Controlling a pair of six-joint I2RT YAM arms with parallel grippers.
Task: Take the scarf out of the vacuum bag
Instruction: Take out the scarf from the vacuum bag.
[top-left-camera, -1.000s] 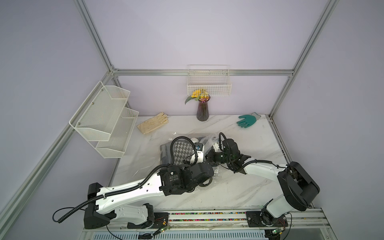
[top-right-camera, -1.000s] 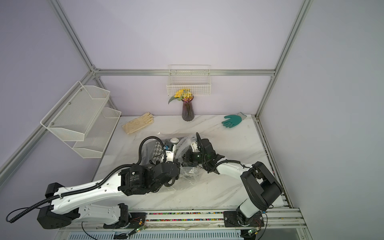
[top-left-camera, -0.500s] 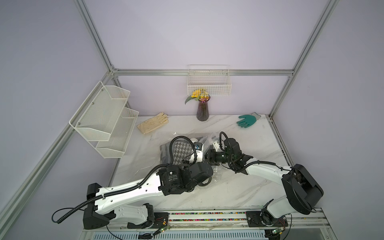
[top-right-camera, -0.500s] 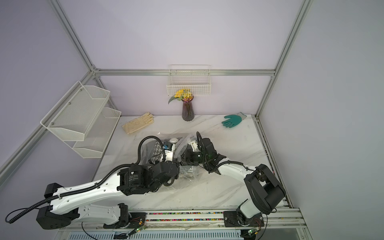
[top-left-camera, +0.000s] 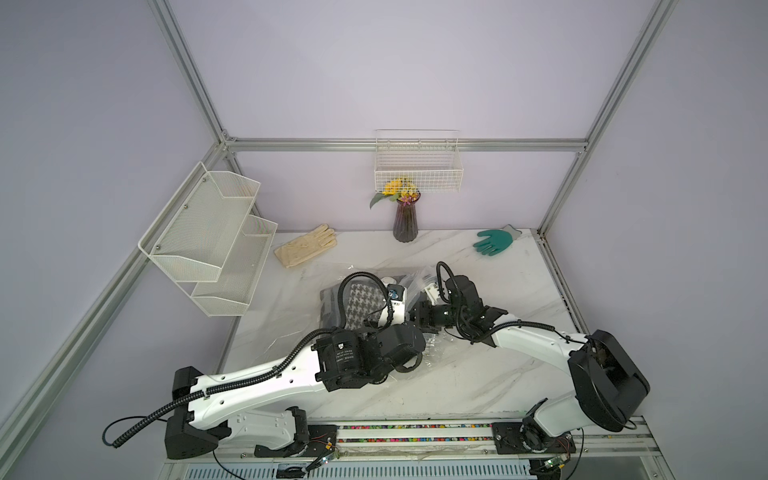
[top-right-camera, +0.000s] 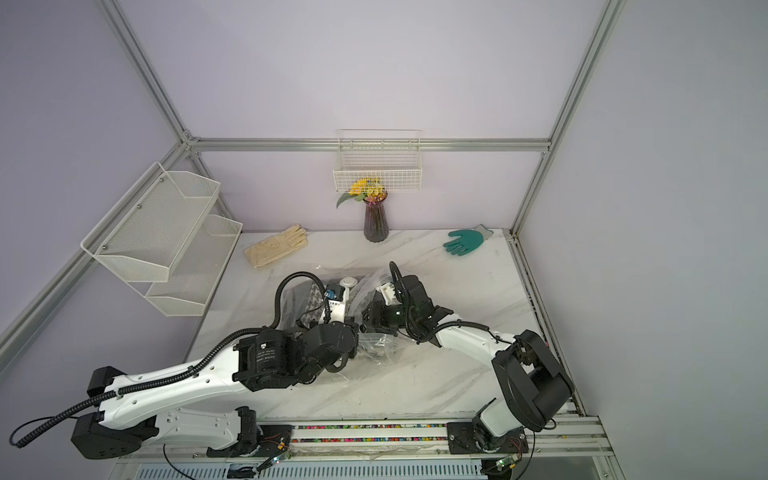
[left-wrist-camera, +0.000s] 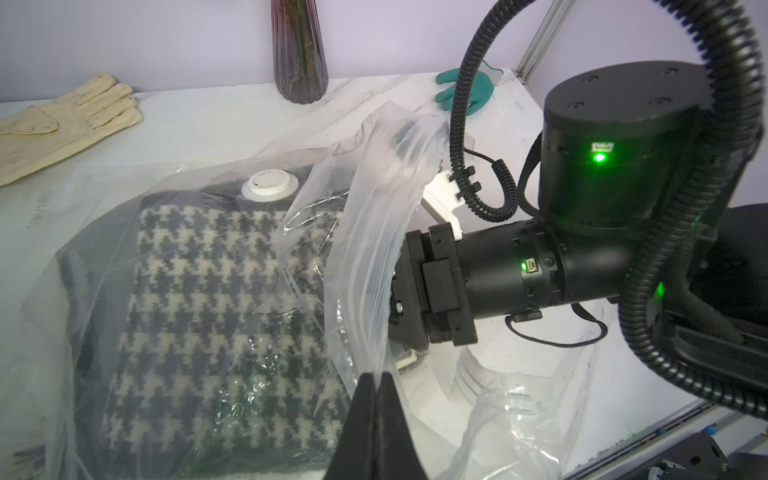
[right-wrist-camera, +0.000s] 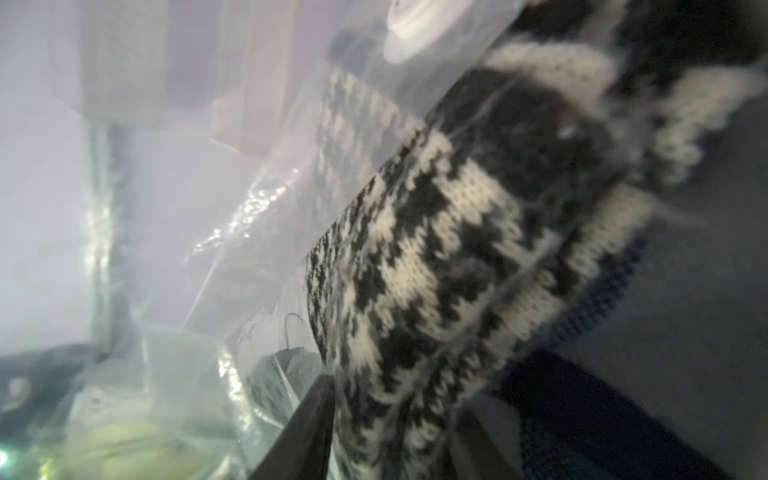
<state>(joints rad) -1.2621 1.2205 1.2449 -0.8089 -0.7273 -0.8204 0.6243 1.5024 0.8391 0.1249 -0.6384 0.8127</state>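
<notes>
A black-and-white houndstooth scarf (left-wrist-camera: 199, 291) lies folded inside the clear, crinkly vacuum bag (left-wrist-camera: 374, 174), whose white valve cap (left-wrist-camera: 269, 185) faces up. Both top views show them mid-table, the scarf (top-left-camera: 361, 303) partly under my left arm's cable. My left gripper (left-wrist-camera: 376, 378) is shut on the bag's front edge and holds that flap up. My right gripper (right-wrist-camera: 395, 399) reaches in through the raised mouth. Its jaws stand apart with a fold of the scarf (right-wrist-camera: 436, 249) filling the gap between them. From above, the right gripper (top-left-camera: 413, 311) is half veiled by plastic.
A cream glove (top-left-camera: 305, 249) lies at the back left and a green glove (top-left-camera: 494, 241) at the back right. A dark vase of flowers (top-left-camera: 405, 220) stands at the back wall under a wire basket (top-left-camera: 417, 172). A white mesh shelf (top-left-camera: 208, 237) juts from the left wall.
My right gripper's jaws have spread wider inside the bag, round the scarf's fold. My left gripper still pinches the bag's edge in the same place.
</notes>
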